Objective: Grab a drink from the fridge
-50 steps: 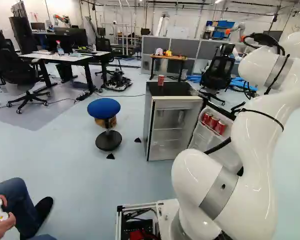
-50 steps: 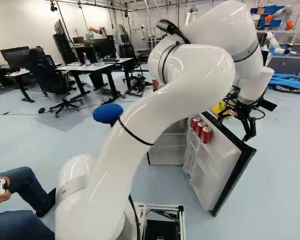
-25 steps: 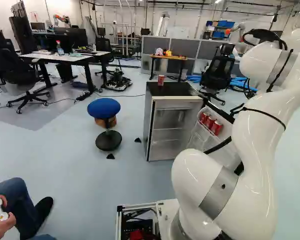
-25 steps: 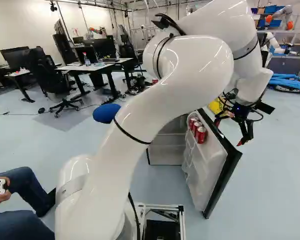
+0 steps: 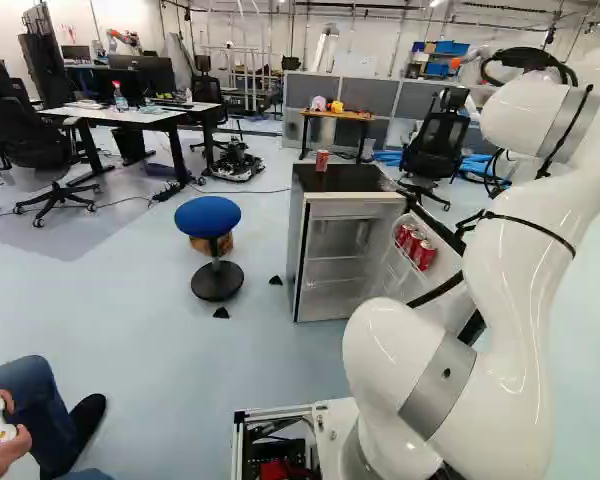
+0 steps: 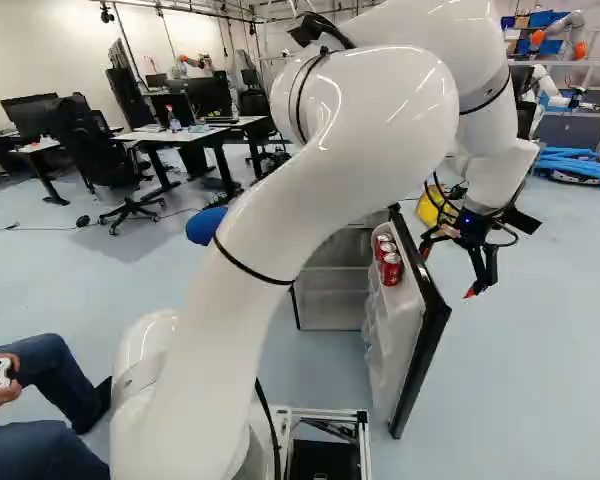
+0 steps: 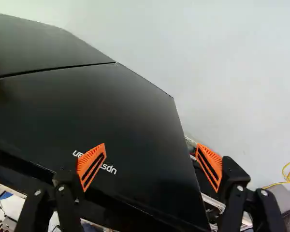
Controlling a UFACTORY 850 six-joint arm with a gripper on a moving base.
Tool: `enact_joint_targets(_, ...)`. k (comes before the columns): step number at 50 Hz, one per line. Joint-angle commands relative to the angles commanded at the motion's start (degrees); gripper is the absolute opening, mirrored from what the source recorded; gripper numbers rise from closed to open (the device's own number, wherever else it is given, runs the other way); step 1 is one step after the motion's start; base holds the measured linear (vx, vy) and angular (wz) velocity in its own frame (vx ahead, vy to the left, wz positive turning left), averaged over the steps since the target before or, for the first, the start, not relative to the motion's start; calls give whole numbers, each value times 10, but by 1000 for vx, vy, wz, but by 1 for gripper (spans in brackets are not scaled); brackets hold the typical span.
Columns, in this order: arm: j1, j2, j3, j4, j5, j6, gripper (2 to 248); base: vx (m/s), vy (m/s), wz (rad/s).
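In the right base view my gripper (image 6: 449,273) is open, beyond the black outer side of the fridge door (image 6: 423,345). The wrist view shows the gripper (image 7: 151,145) with its orange-padded fingers wide apart over the door's black outer face (image 7: 111,106), nothing gripped between them; whether a finger touches it I cannot tell. The fridge (image 5: 352,250) stands with its door swung out. Several red cans (image 6: 389,262) sit in the rack on the door's inner side. One more red can (image 5: 322,160) stands on the fridge top.
A blue stool (image 5: 208,217) stands left of the fridge. Behind the fridge are an office chair (image 5: 438,148) and a wooden table (image 5: 338,115). A yellow object (image 6: 435,208) lies on the floor past the door. Another robot (image 6: 548,85) stands farther back.
The door has swung partway inward toward the fridge body, carrying its cans along. My arm and gripper have shifted left in the right base view. The base has stayed put.
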Motion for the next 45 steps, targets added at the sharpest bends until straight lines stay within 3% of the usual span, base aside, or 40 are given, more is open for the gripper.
enact_joint_targets(45, 26, 81, 140, 0, 7, 0, 247, 0, 0, 0)
